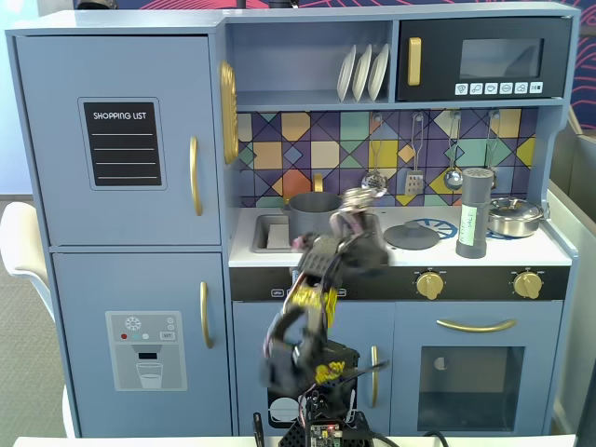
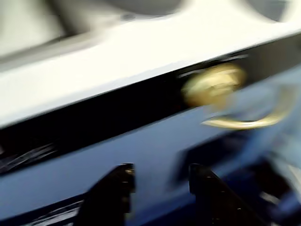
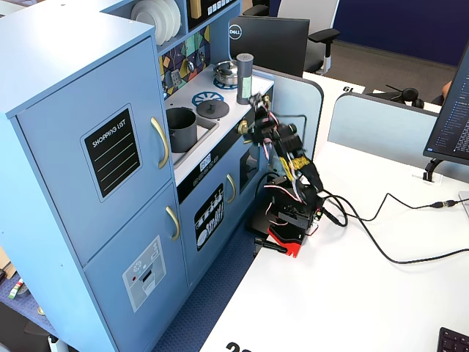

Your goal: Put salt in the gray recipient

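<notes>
The salt [image 1: 475, 212] is a tall slim gray shaker with a pale green label. It stands upright on the right of the white counter, and also shows in the other fixed view [image 3: 245, 77]. The gray recipient [image 1: 314, 214], a matte gray pot, sits at the counter's left by the sink, and shows in the other fixed view [image 3: 181, 127] too. My gripper [image 2: 160, 176] is open and empty. It is blurred in a fixed view [image 1: 361, 207], raised in front of the counter's front edge between pot and salt. It touches neither.
A flat gray lid [image 1: 412, 236] lies on the counter between pot and salt. A shiny steel pan [image 1: 515, 216] stands right of the salt. A gold knob [image 2: 214, 84] and a gold oven handle [image 2: 249, 120] are on the front panel facing my gripper. The arm's base [image 3: 293, 216] stands on the white desk.
</notes>
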